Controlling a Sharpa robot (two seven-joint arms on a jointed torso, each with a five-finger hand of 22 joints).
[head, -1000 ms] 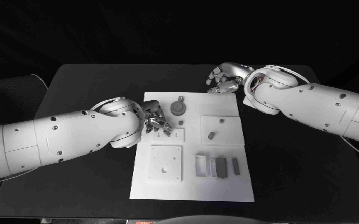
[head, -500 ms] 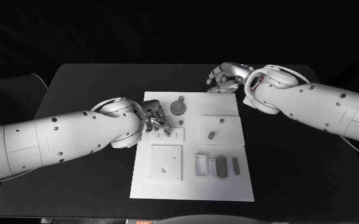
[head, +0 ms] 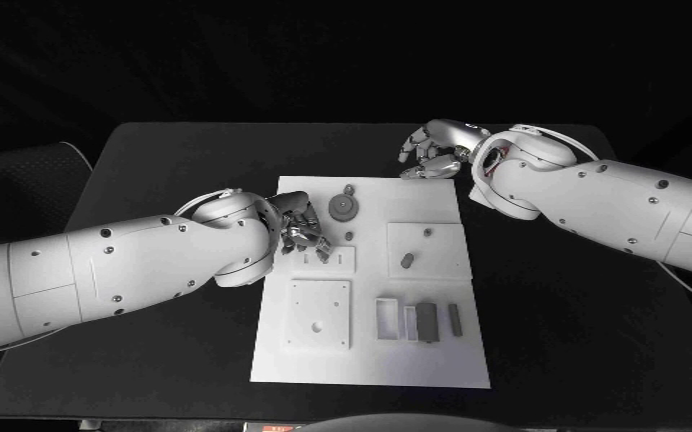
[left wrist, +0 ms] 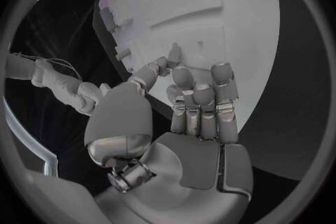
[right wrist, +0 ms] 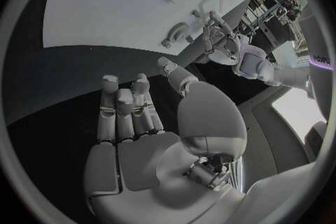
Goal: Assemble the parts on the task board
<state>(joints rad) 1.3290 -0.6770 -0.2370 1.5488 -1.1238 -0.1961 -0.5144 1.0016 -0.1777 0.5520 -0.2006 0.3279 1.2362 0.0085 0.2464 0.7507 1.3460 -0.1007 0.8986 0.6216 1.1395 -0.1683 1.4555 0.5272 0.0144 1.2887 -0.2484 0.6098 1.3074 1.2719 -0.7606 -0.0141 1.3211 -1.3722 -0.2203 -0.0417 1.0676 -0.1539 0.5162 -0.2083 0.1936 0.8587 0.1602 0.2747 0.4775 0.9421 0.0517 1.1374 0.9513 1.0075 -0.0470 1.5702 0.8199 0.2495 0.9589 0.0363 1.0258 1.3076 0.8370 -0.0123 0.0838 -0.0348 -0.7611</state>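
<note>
The white task board (head: 368, 352) lies in the middle of the black table. My left hand (head: 300, 230) hovers over the board's left upper area, beside a small slotted plate (head: 330, 258). Thumb and a finger pinch a small grey part (left wrist: 173, 55), the other fingers curled in. A round grey part (head: 343, 207) lies just beyond that hand. A small peg (head: 407, 260) sits on a raised square plate. My right hand (head: 433, 154) rests open over the bare table past the board's far right corner, palm (right wrist: 140, 140) holding nothing.
A larger square plate (head: 319, 314) and several grey blocks (head: 418, 320) sit on the board's near half. The right wrist view shows the board (right wrist: 112, 5), the round part (right wrist: 178, 31) and my left hand (right wrist: 225, 47). Black table (head: 173, 162) surrounds the board.
</note>
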